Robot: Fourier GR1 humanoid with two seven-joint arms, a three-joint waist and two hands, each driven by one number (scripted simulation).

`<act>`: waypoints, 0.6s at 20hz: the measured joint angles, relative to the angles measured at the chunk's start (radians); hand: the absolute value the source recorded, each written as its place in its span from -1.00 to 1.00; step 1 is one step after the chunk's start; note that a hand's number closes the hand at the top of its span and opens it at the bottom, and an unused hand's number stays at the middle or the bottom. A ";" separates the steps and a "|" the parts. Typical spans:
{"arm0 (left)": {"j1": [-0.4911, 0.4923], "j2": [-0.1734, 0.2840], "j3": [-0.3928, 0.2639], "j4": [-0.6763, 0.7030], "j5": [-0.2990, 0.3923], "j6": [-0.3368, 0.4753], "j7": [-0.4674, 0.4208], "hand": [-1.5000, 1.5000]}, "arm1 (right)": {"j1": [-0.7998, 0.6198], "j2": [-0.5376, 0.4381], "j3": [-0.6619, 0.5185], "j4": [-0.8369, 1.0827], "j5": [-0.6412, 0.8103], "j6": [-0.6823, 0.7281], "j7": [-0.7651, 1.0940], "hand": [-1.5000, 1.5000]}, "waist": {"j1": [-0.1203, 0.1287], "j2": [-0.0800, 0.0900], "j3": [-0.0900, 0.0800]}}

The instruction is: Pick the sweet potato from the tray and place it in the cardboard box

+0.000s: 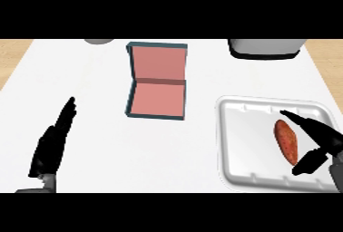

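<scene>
Between the white tray (pixel 231 136) and the open box (pixel 156 81) lies a bare strip of counter (pixel 134 149), wide enough for a hand to cross; the box's low walls (dark-edged) ring its floor; a grey appliance (pixel 264 48) stands behind the tray, well apart.

— Where does the sweet potato (pixel 286 141) lie?
— On the tray (pixel 244 149), near right on the counter (pixel 167 149), with the right robot hand (pixel 320 140) just beside it.
— And the cardboard box (pixel 157 81)?
— Farther off, left of the tray. The left robot hand (pixel 53 142) is at the near left.
</scene>
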 measured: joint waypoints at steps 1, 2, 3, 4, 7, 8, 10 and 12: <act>0.002 -0.002 0.007 0.007 -0.003 -0.006 -0.012 0.00 | 0.000 -0.001 -0.010 0.003 0.004 0.009 -0.007 -1.00 | 0.000 0.000 0.000; -0.003 -0.011 0.009 0.017 -0.005 -0.006 -0.020 0.00 | -0.017 0.011 -0.009 0.021 0.017 0.007 -0.007 -1.00 | 0.000 0.000 0.000; -0.004 -0.011 0.016 0.016 -0.008 -0.012 -0.019 0.00 | -0.022 0.020 -0.011 0.027 0.028 0.008 -0.003 -1.00 | 0.000 0.000 0.000; -0.009 -0.004 0.030 0.023 -0.002 -0.027 -0.020 0.00 | -0.026 0.029 -0.010 0.043 0.041 -0.001 -0.012 -1.00 | 0.000 0.000 0.000; -0.002 -0.009 0.049 0.018 -0.002 -0.044 -0.023 0.00 | -0.032 0.038 -0.015 0.057 0.071 0.008 -0.025 -1.00 | 0.000 0.000 0.000; 0.002 -0.011 0.052 0.004 -0.003 -0.047 -0.015 0.00 | -0.042 0.032 -0.019 0.066 0.078 0.020 -0.029 -1.00 | 0.001 0.000 0.000; -0.007 -0.014 0.061 0.005 -0.009 -0.054 -0.008 0.00 | -0.035 0.045 -0.017 0.063 0.096 0.026 -0.027 -1.00 | 0.000 0.000 0.000; -0.016 -0.027 0.059 0.006 -0.020 -0.054 0.003 0.00 | -0.026 0.056 -0.021 0.072 0.105 0.027 -0.039 1.00 | 0.000 0.000 0.000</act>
